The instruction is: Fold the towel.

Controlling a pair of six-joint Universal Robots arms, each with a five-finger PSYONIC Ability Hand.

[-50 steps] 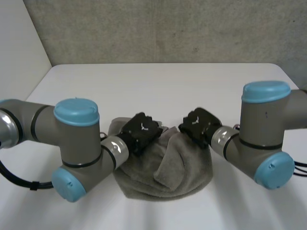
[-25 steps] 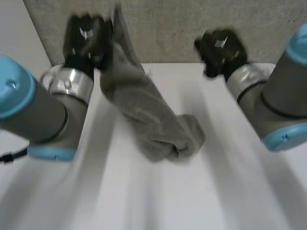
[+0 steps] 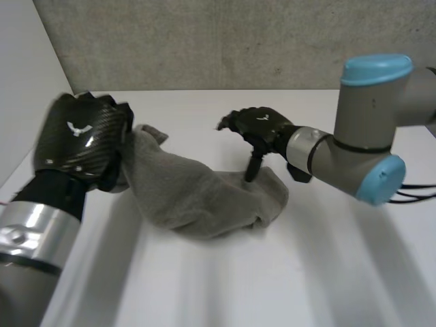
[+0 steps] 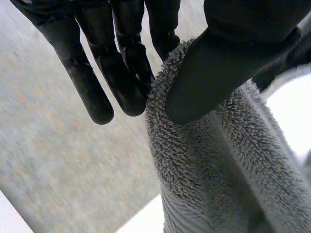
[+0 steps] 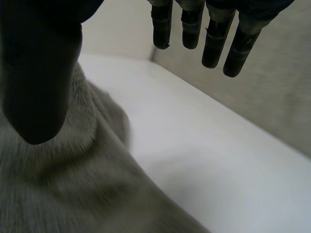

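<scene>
A white counter point(image 3: 204, 286) is shown, backed by a grey concrete wall point(image 3: 238, 41) and a white side wall point(image 3: 24, 88). At the left, one end of the grey terry towel point(image 3: 197, 194) is pinched between thumb and fingers of the left hand point(image 3: 82, 143) and held raised, the rest sloping down to a crumpled heap at mid-counter. At the right, the right hand point(image 3: 255, 126) is spread wide above that heap, fingers straight, thumb pointed down at the cloth.

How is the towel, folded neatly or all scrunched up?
Scrunched up. The towel sags in a rumpled heap on the table, one end lifted and pinched by the left hand.
</scene>
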